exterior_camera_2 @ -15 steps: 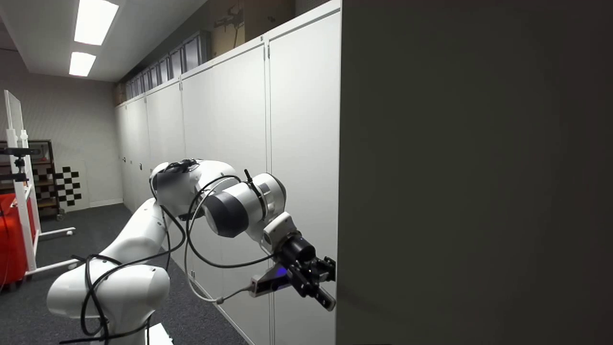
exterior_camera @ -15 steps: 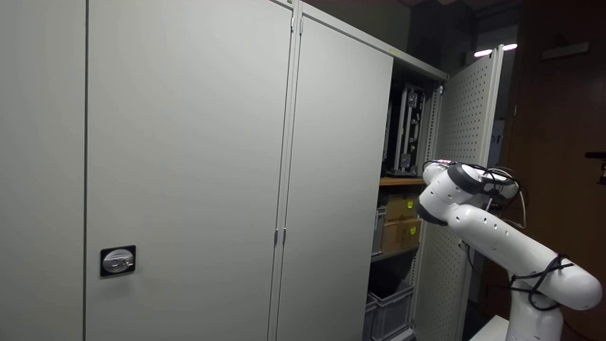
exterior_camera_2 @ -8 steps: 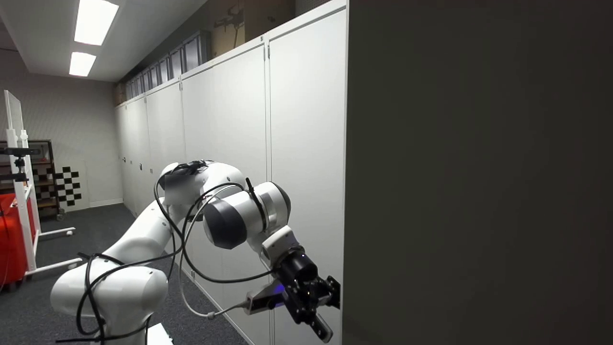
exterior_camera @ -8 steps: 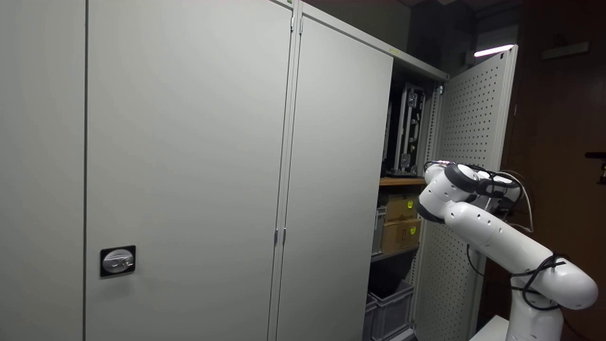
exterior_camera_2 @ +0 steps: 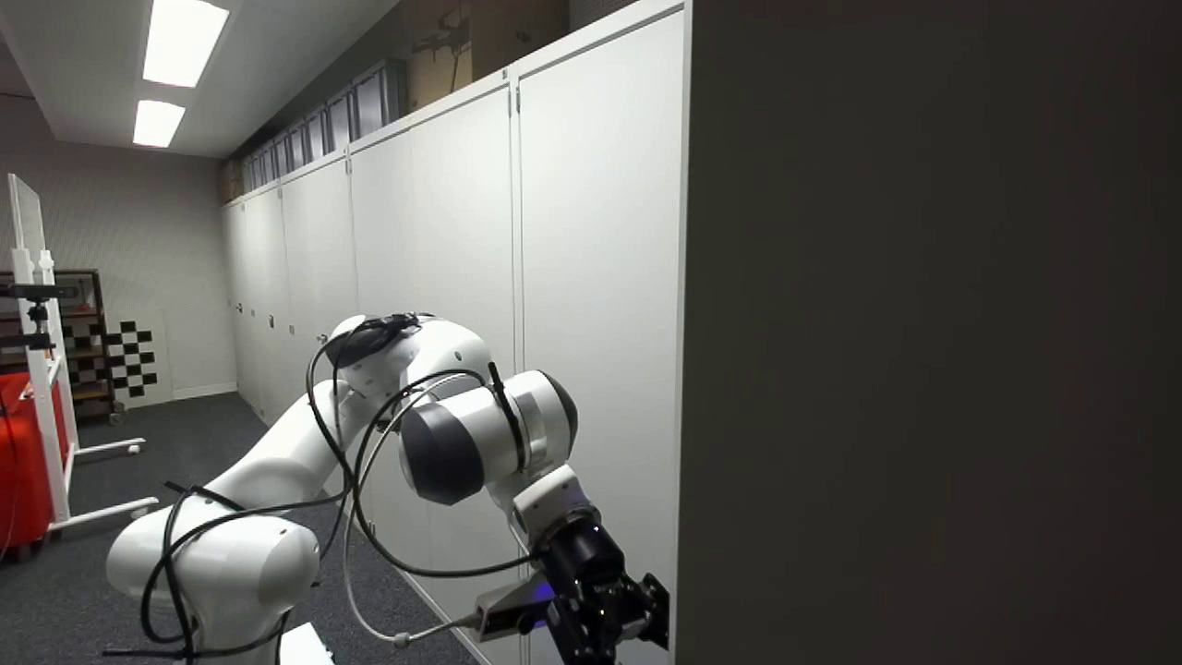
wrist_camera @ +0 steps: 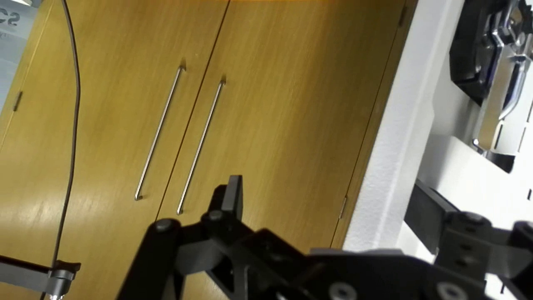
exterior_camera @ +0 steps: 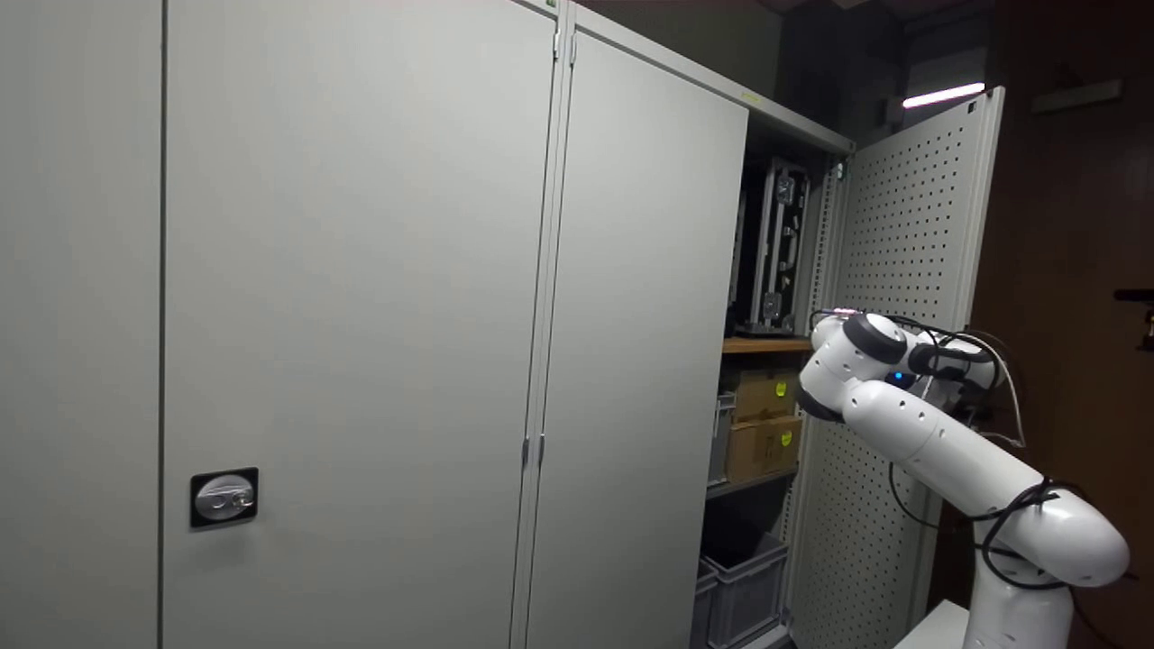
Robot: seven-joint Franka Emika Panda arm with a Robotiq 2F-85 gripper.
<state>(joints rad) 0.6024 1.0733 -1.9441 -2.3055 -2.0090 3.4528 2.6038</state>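
Observation:
A grey cabinet door with a perforated inner face (exterior_camera: 902,225) stands swung out; its shadowed outer face (exterior_camera_2: 923,332) fills the right of an exterior view. In the wrist view the jaws of my gripper (wrist_camera: 328,199) stand wide apart, with the white door edge (wrist_camera: 391,125) passing between them. The right finger (wrist_camera: 427,214) lies on the inner side of the door, close to it; contact cannot be made out. The left finger (wrist_camera: 233,198) is well clear of it. A metal latch mechanism (wrist_camera: 499,83) sits on the door's inner side.
Inside the cabinet are a wooden shelf (exterior_camera: 766,345), cardboard boxes (exterior_camera: 764,446) and grey bins (exterior_camera: 748,586). Shut cabinet doors (exterior_camera: 361,270) line the wall. A wooden cupboard (wrist_camera: 270,104) and a hanging cable (wrist_camera: 75,125) show in the wrist view. A wheeled white stand (exterior_camera_2: 55,388) is at far left.
The door's free edge has swung to the right in both exterior views, so the door stands wider. The arm has moved along with it, its gripper going lower in an exterior view.

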